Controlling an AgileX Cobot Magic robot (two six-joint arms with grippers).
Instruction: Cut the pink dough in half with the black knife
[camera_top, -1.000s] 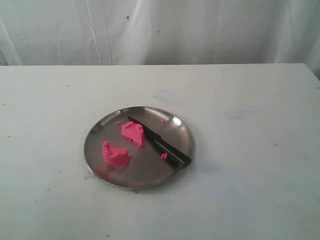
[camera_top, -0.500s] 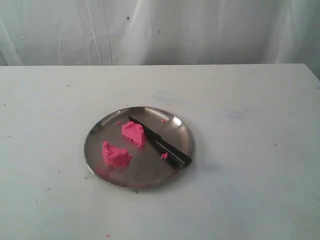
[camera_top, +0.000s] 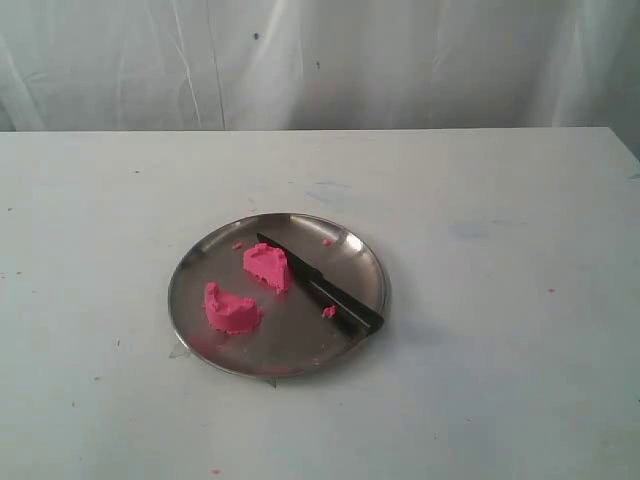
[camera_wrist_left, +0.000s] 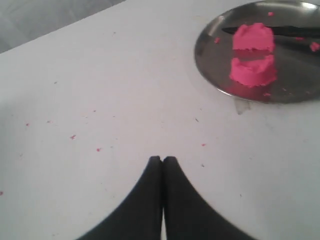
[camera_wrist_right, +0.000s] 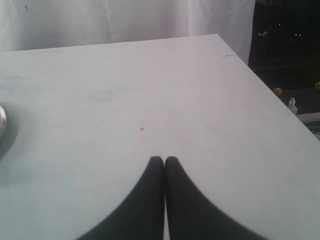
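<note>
white table (camera_top: 500, 380): broad, carrying one plate near its middle and scattered pink specks.
my left gripper (camera_wrist_left: 162, 160): jaws pressed together with nothing between them, hanging over bare table well apart from the plate.
my right gripper (camera_wrist_right: 164, 160): jaws likewise closed tight and empty, over the right part of the table; only a sliver of the plate's rim shows at the edge of its view.
steel plate (camera_top: 290, 345): round, flat on the table.
black knife (camera_top: 335, 300): lying in the plate, tip toward the back rim, handle at the right rim, held by neither gripper.
pink dough (camera_top: 267, 266): two chunks on the plate, one touching the blade, the other chunk (camera_top: 232, 309) apart from it at front left.
pink crumb (camera_top: 328, 312): just beside the handle.
finding: the cut looks done and the knife set down. the next move calls only for holding both arms clear of the plate.
</note>
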